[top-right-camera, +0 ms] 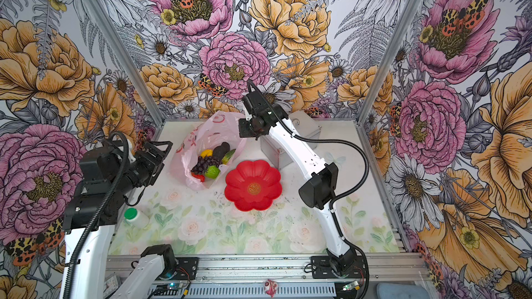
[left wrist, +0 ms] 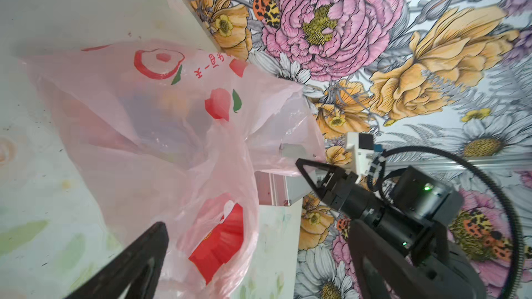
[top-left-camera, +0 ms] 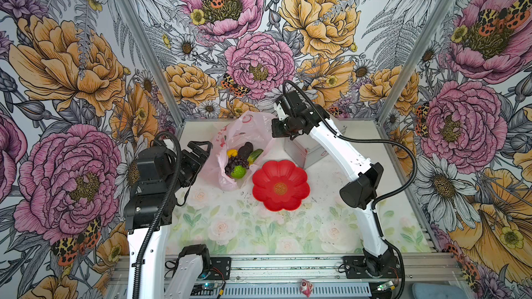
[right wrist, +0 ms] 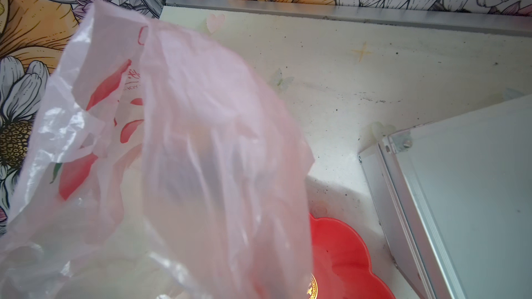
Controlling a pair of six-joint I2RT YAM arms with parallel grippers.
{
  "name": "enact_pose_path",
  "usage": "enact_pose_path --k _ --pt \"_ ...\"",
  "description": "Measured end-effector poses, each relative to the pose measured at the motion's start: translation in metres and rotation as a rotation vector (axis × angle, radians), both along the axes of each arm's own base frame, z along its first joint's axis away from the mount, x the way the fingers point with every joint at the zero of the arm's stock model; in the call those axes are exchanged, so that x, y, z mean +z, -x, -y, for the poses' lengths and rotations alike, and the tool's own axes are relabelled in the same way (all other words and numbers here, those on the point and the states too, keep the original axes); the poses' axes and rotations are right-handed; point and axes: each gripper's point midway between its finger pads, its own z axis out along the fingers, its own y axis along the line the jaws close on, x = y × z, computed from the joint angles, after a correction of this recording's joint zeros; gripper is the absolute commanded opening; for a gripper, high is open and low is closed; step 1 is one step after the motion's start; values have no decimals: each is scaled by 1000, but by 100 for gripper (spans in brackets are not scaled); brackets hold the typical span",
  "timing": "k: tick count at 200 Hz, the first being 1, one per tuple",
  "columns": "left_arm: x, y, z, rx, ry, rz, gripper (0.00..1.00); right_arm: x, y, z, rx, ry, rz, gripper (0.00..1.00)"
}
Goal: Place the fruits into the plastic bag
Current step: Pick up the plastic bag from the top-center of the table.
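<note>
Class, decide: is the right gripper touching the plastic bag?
Touching. The left wrist view shows the right gripper, shut, pinching the raised edge of the plastic bag, which stretches up to it.

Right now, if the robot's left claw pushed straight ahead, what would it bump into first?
Most likely the near side of the plastic bag: the left gripper, jaws open, points right at it, with the fruits just behind that thin wall. The gap looks small, but depth is unclear.
</note>
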Motion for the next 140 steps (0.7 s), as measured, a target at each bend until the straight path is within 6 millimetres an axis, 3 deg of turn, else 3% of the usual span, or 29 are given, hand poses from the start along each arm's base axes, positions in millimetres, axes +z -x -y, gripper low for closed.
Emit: enact_pose_path --k 24,58,70,109,140 --pt "-22 5 19 -126 -67 -156 99 1 1 -1 1 -8 -4 0" --pt "-46 30 79 -416 -193 -318 99 2 2 -3 2 -23 -15 0" --pt "-49 37 91 -475 -229 -348 99 2 3 -3 2 -27 -19 0" --pt "-57 25 104 -520 -344 -399 92 2 4 -5 1 -39 -28 0" --pt "-76 10 106 -534 -438 -457 82 2 4 -5 3 -42 -30 0"
